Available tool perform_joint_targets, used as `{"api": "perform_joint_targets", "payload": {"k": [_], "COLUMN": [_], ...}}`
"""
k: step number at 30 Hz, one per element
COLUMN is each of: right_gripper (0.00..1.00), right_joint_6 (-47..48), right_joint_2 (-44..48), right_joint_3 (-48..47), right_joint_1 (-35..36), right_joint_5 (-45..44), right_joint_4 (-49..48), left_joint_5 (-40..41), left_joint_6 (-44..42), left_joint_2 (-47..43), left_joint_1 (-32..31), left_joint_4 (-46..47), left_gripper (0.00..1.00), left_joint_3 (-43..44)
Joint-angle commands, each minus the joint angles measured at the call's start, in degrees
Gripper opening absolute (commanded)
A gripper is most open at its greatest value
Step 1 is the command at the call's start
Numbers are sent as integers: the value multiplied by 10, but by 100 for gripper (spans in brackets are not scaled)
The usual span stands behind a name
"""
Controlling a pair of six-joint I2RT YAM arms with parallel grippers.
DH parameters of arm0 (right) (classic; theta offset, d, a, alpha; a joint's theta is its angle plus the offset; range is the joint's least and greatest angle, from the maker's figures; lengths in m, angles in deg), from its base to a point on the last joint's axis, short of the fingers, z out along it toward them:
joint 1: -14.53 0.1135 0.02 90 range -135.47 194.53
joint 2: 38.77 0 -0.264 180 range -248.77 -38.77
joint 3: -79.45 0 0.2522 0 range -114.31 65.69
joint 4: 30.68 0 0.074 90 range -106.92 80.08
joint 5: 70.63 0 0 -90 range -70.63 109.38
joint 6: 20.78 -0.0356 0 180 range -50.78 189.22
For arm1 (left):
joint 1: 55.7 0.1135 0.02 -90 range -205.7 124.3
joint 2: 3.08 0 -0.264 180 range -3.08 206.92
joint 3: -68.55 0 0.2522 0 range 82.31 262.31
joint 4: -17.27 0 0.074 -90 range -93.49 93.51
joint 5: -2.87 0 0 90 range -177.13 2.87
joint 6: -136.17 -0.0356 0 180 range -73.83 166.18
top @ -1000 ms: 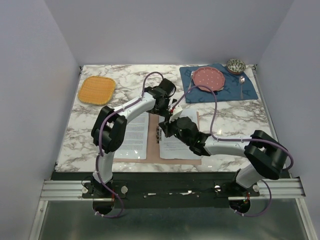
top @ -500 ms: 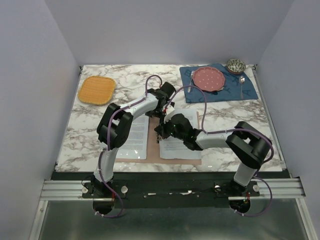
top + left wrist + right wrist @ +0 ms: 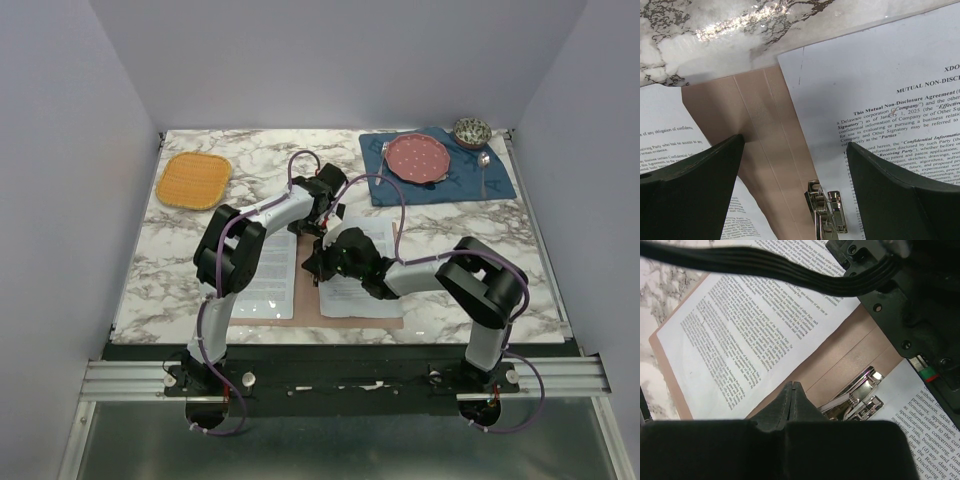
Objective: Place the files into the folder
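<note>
Folder spine (image 3: pixel 765 145) and metal clip (image 3: pixel 827 212) between wide-spread left fingers (image 3: pixel 690 190)

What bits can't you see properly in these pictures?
- Top view: the right arm covers the clip; print on the left sheet is too small.
- Left wrist: the right sheet has its title cut off by the edge.
- Right wrist: a cable hides some lines.

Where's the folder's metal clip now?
The metal clip sits on the folder's bare spine between the two sheets, bottom centre in the left wrist view, beside the shut right gripper in its own view.
</note>
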Motion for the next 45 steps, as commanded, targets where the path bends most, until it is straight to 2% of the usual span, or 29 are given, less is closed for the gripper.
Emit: {"api": "perform_joint_targets", "payload": {"k": [1,15,45], "right_gripper": [1,1,1], "right_joint_6": [0,-9,-81], "right_joint_2": [-19,-36,-83], "right_joint_3": [6,53,77], "right_joint_1": [1,2,1], "right_joint_5": [39,24,-19], "right_joint_4": [-5,19,60], "left_joint_5": [-14,-15,-12], "left_joint_6": [-5,-20,-41], "left_joint_2": [34,44,37], "left_joint_1": [-4,3,20], "left_joint_4": [-19,-21,-12], "left_gripper": [95,94,91], "left_joint_3": [-4,-14,-36]}}
